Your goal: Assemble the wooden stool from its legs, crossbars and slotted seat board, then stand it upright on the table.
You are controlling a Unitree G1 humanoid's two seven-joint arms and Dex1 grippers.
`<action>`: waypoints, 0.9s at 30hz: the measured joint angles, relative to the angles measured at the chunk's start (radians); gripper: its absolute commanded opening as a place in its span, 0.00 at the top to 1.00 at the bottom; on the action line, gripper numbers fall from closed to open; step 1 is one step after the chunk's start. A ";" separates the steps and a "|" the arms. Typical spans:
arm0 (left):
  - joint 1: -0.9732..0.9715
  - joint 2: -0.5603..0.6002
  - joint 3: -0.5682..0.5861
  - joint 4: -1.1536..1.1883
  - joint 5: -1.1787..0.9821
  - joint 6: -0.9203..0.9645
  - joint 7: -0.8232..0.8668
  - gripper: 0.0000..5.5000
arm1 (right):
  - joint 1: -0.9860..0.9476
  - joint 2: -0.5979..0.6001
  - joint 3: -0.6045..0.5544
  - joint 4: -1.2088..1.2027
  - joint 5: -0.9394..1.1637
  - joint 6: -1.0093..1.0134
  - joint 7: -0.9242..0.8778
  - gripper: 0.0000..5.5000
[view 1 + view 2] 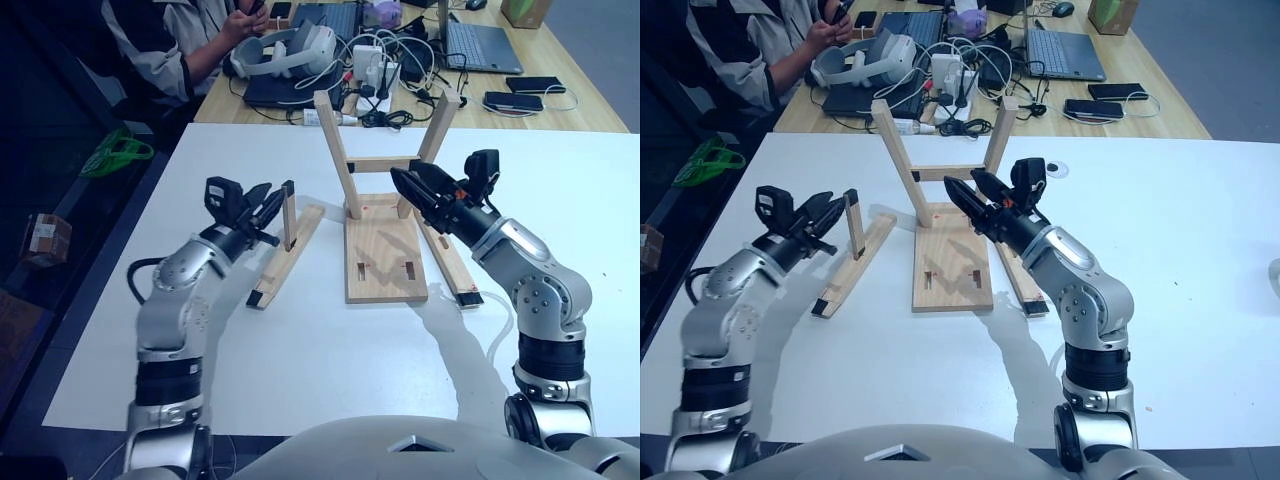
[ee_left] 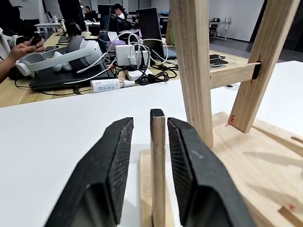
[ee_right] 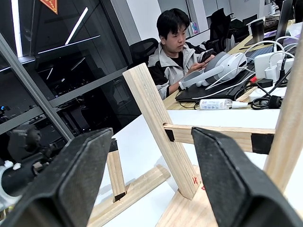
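Note:
The slotted seat board (image 1: pixel 385 262) lies flat on the white table. Two legs (image 1: pixel 336 150) stand tilted on its far end, joined by a crossbar (image 1: pixel 385 163). Another leg piece (image 1: pixel 452 262) lies along the board's right side. To the left, a leg (image 1: pixel 287 255) lies on the table with a short bar (image 1: pixel 289 214) standing up from it. My left gripper (image 2: pixel 150 124) is open, its fingertips just in front of that short bar. My right gripper (image 1: pixel 402 183) is partly open just in front of the crossbar, holding nothing.
Behind the white table (image 1: pixel 300 370) stands a wooden desk (image 1: pixel 590 100) with a headset (image 1: pixel 285 50), laptops, chargers, cables and phones. A seated person (image 1: pixel 170 40) is at its left end. The white table's left edge runs close to my left arm.

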 measured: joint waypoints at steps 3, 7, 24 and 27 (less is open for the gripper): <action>0.124 0.151 -0.020 -0.101 -0.005 0.125 -0.104 0.73 | 0.025 -0.002 -0.002 -0.008 0.000 0.000 -0.001 0.44; 0.202 0.217 -0.142 -0.162 0.043 0.226 -0.144 0.64 | 0.027 -0.003 -0.003 -0.009 0.001 0.000 -0.002 0.44; 0.116 0.139 -0.139 0.018 0.200 0.246 0.042 0.64 | 0.027 -0.008 0.000 -0.007 0.000 0.000 -0.002 0.44; 0.097 0.133 -0.140 0.058 0.221 0.228 0.064 0.64 | 0.027 -0.008 0.000 -0.007 0.000 0.000 -0.001 0.44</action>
